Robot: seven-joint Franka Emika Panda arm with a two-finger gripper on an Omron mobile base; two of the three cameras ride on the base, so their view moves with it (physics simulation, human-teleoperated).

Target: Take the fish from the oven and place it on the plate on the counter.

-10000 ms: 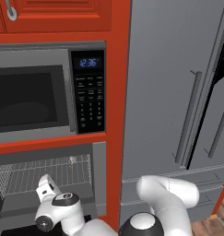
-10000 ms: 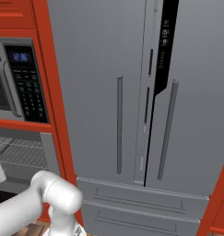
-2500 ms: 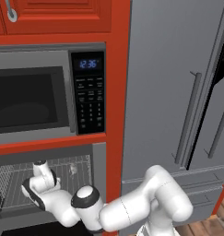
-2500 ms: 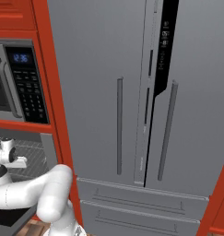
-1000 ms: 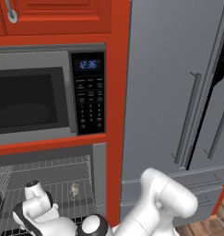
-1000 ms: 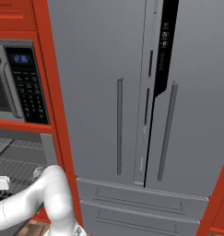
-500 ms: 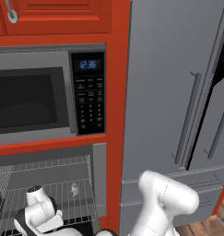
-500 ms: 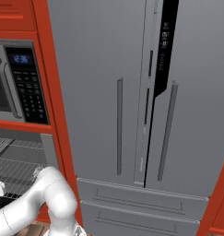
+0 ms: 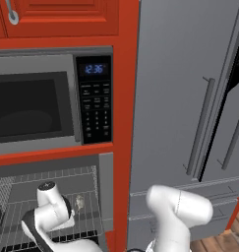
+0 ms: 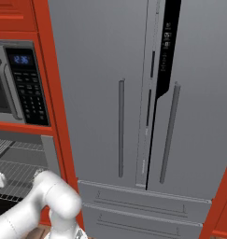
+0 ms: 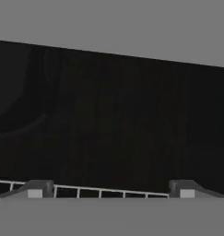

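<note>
— While the gripper (image 11: 109,193) hangs with its fingertips (image 11: 37,189) spread as wide as they go and nothing between them, what could go wrong?

— Closing too early would likely catch a wire rack (image 9: 57,211) bar, or nudge the fish (image 9: 79,202) through to the back.

— Where is the fish?

— Inside the open oven (image 9: 52,197), lying on the rack, at about three o'clock from the arm's wrist in the left base view.

— Anything else in there?

— Nothing else that I can see.
</note>
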